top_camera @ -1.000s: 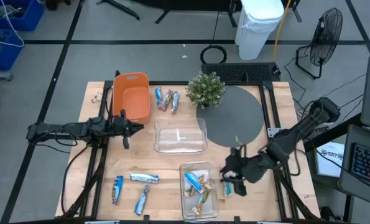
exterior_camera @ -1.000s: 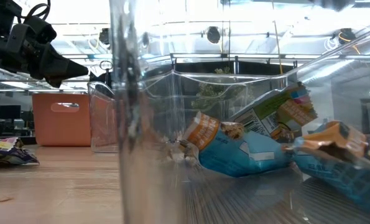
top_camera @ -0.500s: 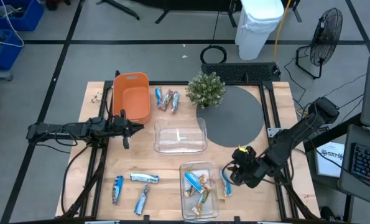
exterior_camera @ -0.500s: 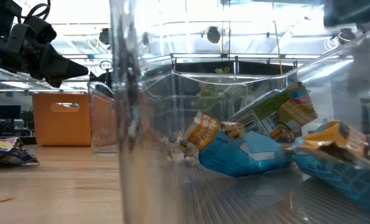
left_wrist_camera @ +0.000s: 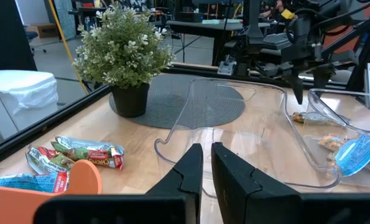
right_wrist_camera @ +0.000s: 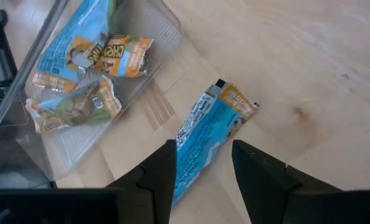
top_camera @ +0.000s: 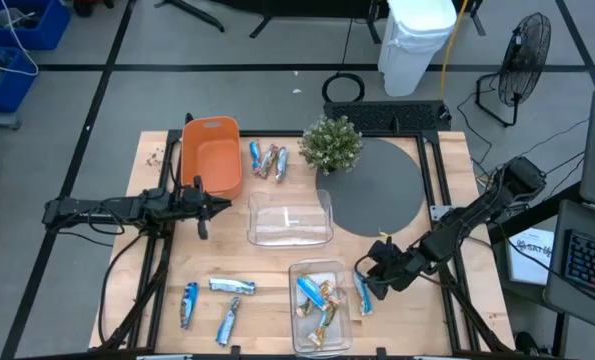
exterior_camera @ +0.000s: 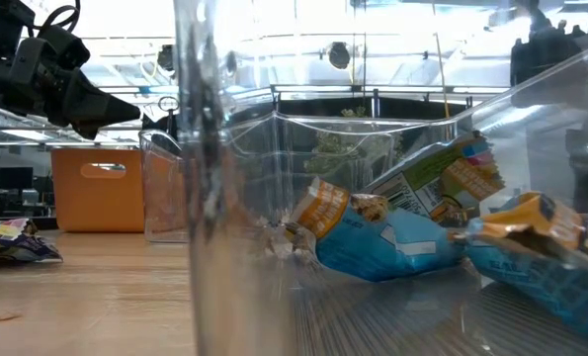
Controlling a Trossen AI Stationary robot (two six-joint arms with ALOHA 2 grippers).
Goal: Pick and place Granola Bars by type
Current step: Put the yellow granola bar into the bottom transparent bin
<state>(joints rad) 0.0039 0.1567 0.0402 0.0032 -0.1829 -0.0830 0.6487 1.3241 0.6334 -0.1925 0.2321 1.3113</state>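
Granola Bars, foil-wrapped, in four lots. One blue bar (top_camera: 362, 294) (right_wrist_camera: 211, 134) lies flat on the bare wood just beside the near clear bin (top_camera: 320, 271), on its right side, not in it. Several blue and tan bars (top_camera: 317, 301) (right_wrist_camera: 85, 68) lie heaped inside that bin; the low view looks through its wall at the same heap (exterior_camera: 412, 232). Three blue bars (top_camera: 215, 302) lie loose on the near left part of the table. A small cluster of blue and reddish bars (top_camera: 266, 160) (left_wrist_camera: 73, 155) lies at the far side, between the orange bin (top_camera: 210, 156) and the potted plant (top_camera: 331, 145).

Right gripper (top_camera: 369, 281) (right_wrist_camera: 203, 165): hangs directly over the lone blue bar beside the near clear bin, fingers spread, one on each side of the wrapper as seen from its wrist, nothing pinched.

Left gripper (top_camera: 213, 207) (left_wrist_camera: 206, 162): waits at the left of the table, near the orange bin, fingers pressed nearly together, nothing between them.

Second clear bin (top_camera: 290, 218) (left_wrist_camera: 234, 137): mid-table, just beside the grey round mat (top_camera: 382, 190). No bars are seen in it.

Table (top_camera: 157, 300): light wood, black frame rails at both sides.
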